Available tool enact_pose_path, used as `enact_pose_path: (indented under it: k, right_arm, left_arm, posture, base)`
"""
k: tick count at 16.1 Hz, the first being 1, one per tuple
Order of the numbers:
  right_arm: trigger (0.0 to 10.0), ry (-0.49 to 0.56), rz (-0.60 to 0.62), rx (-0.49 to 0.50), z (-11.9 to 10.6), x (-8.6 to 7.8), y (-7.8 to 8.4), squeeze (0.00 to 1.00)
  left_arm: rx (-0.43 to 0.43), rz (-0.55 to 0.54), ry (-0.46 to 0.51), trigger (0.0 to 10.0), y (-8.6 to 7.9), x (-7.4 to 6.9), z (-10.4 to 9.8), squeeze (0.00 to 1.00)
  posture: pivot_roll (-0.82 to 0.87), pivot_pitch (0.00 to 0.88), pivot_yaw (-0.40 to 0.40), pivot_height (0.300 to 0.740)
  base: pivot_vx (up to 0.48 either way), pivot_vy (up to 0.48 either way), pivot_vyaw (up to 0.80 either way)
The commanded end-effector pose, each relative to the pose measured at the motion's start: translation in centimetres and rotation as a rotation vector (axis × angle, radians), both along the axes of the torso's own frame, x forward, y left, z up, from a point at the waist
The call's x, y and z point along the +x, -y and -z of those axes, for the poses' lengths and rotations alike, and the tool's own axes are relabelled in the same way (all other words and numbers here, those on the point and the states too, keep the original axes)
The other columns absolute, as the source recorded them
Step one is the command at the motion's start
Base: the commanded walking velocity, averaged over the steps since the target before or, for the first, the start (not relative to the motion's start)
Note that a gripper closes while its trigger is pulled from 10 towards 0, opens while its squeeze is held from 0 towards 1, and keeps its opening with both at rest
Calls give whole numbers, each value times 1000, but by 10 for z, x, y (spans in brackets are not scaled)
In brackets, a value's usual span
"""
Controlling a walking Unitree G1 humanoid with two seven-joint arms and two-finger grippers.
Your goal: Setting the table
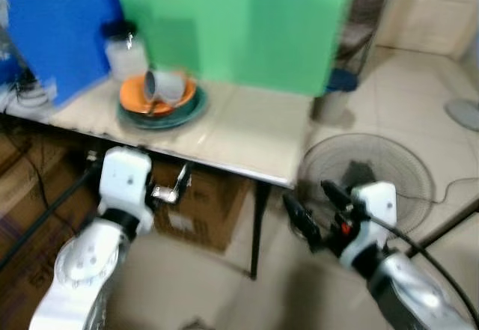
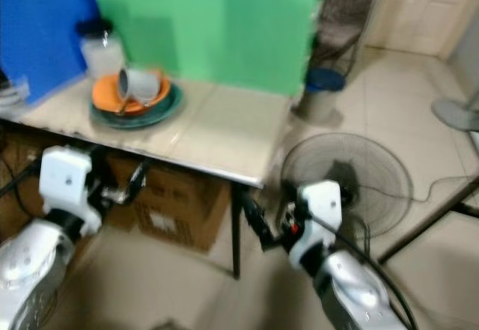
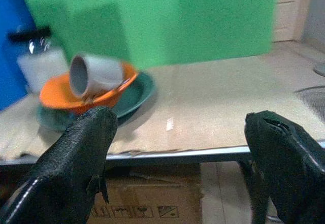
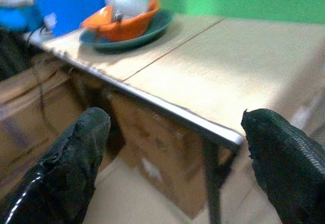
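The robot stands short of the table [image 1: 247, 132], so the step in hand looks like the approach; nothing is gripped yet. The left gripper [image 3: 177, 148] hangs in front of the table edge with its fingers wide and empty; the right gripper [image 4: 177, 158] is off the table's corner, also spread wide and holding nothing.

The dishes sit stacked at the far left of the tabletop: a green plate [image 1: 187, 113] at the bottom, an orange bowl [image 1: 135, 92] on it, and a grey cup [image 1: 163, 85] lying on its side in the bowl. A jar [image 1: 123, 49] with a dark lid stands just behind the stack.

The next move likely calls for closing in and bringing the left gripper to the cup
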State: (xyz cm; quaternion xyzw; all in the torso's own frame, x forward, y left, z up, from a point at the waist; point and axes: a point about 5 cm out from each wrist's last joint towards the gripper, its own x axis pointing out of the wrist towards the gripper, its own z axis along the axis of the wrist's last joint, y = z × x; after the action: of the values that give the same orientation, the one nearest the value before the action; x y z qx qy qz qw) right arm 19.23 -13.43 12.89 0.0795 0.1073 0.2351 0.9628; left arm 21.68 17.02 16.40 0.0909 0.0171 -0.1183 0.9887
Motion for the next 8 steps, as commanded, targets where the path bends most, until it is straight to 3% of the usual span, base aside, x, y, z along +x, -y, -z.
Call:
enact_pose_path:
  k: [1, 8]
  right_arm:
    - [10000, 21, -8, -4, -5, 1, 1, 1000]
    - [10000, 32, -22, -6, -6, 4, -2, 1000]
  left_arm:
    - [-4, 1, -9, 10000, 0, -1, 1, 0]
    - [-3, -9, -10, 10000, -3, -4, 1, 0]
  posture:
    - [189, 0, 7, 740]
    - [198, 0, 3, 740]
  base:
    - [315, 0, 0]
    - [316, 0, 0]
